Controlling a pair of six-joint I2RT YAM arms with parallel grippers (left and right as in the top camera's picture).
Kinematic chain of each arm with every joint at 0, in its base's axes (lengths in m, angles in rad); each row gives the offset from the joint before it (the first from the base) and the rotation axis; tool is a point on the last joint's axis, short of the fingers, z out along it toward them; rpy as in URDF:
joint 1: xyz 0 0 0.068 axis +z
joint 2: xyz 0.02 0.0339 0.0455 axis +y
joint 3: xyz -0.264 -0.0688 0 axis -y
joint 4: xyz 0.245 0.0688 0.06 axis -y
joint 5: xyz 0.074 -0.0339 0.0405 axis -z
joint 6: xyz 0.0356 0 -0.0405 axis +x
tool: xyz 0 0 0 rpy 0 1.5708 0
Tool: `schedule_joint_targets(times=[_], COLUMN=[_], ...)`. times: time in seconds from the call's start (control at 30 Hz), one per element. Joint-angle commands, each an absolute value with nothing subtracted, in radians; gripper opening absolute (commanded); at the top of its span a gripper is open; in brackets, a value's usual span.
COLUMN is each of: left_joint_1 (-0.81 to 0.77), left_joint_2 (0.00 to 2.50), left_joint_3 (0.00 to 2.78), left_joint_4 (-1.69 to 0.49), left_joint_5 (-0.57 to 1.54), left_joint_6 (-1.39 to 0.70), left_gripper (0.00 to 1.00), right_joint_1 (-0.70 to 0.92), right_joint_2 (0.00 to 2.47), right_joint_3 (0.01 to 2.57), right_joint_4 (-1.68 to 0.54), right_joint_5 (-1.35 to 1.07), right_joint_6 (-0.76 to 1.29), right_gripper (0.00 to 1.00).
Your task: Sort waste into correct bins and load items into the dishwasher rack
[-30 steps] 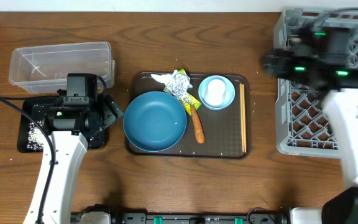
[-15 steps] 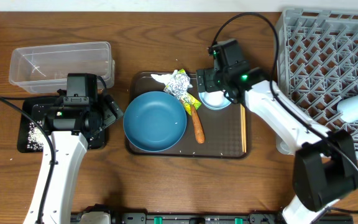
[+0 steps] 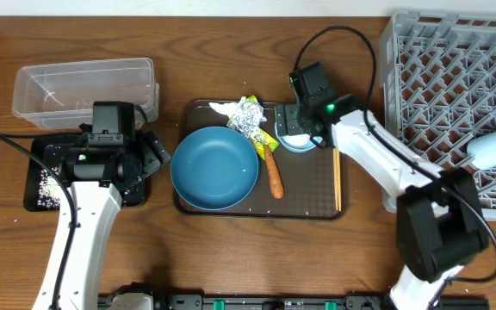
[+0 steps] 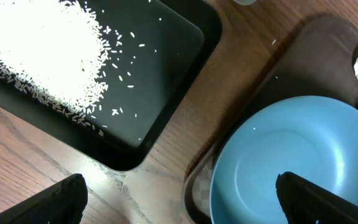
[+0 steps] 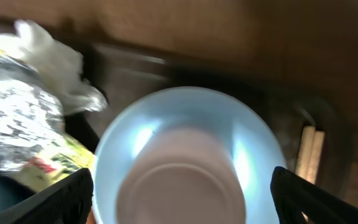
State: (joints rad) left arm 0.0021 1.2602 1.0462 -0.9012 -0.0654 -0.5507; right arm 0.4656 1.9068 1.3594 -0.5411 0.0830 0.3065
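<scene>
A brown, wood-grained tabletop (image 3: 231, 258) filled nearly the whole overhead view. Of the room, only a pale strip beyond its far edge showed.

At the middle lay a dark brown rectangular serving tray (image 3: 313, 205). On it sat a large dark-blue round bowl (image 3: 215, 168), with a small orange carrot-like stick (image 3: 275, 179) just beside the bowl's right rim. Crumpled silver foil (image 3: 248, 116), a yellow-green wrapper (image 3: 266, 143) and a white paper scrap (image 3: 221, 108) lay behind them. Thin wooden chopsticks (image 3: 336, 176) lay along the tray's right edge.

The right tool (image 5: 185, 199) hung over a small pale-blue bowl (image 5: 247, 149) in the tray's far right corner, its fingers spread wide to either side. A small white cup (image 5: 176, 180) stood in that bowl. Whether the fingers touched the bowl could not be told.

To the left, a clear plastic rectangular tub (image 3: 84, 86) stood behind a shallow black rectangular tray (image 4: 166, 74) holding loose white rice (image 4: 42, 56). The left tool (image 4: 179, 202) hovered empty, fingers spread wide, over the gap between the black tray and the serving tray.

At the right stood a large square grey plastic crate (image 3: 437, 95), with a second white cup (image 3: 495, 148) lying on its side on the lattice.
</scene>
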Motion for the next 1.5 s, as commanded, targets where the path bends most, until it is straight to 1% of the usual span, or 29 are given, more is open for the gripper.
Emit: schedule_joint_targets(times=[0.0,0.17,0.23,0.43,0.47,0.63,0.7,0.87,1.0,1.17,1.37,1.47], left_joint_1=[0.006,0.006,0.006,0.006,0.006,0.006,0.006,0.006,0.006,0.006,0.006,0.006], left_joint_2=[1.248,1.248,1.248,1.248,1.248,1.248,1.248,1.248,1.248,1.248,1.248,1.248], left_joint_3=[1.07,1.07,1.07,1.07,1.07,1.07,1.07,1.07,1.07,1.07,1.07,1.07], left_joint_4=[-0.904,-0.904,-0.904,-0.904,-0.904,-0.904,-0.904,-0.904,-0.904,-0.904,-0.904,-0.904], left_joint_5=[-0.067,-0.067,-0.067,-0.067,-0.067,-0.067,-0.067,-0.067,-0.067,-0.067,-0.067,-0.067], left_joint_6=[-0.559,-0.559,-0.559,-0.559,-0.559,-0.559,-0.559,-0.559,-0.559,-0.559,-0.559,-0.559], left_gripper=[1.0,1.0,1.0,1.0,1.0,1.0,1.0,1.0,1.0,1.0,1.0,1.0], right_joint_1=[0.476,0.479,0.479,0.478,0.478,0.471,0.455,0.366,0.22,-0.067,-0.451,-0.583], right_joint_2=[1.949,1.947,1.946,1.937,1.934,1.88,1.84,1.712,1.613,1.538,1.56,1.597], right_joint_3=[1.366,1.367,1.367,1.369,1.371,1.412,1.44,1.545,1.621,1.657,1.657,1.656], right_joint_4=[-0.545,-0.537,-0.535,-0.538,-0.54,-0.593,-0.616,-0.703,-0.754,-0.774,-0.759,-0.767], right_joint_5=[0.097,0.097,0.098,0.097,0.097,0.108,0.109,0.144,0.226,0.243,0.181,0.118], right_joint_6=[0.329,0.329,0.329,0.329,0.329,0.329,0.329,0.306,0.25,0.212,0.212,0.211], right_gripper=[0.91,0.89,0.84,0.56,0.54,0.47,0.43,0.45,0.47,0.47,0.47,0.47])
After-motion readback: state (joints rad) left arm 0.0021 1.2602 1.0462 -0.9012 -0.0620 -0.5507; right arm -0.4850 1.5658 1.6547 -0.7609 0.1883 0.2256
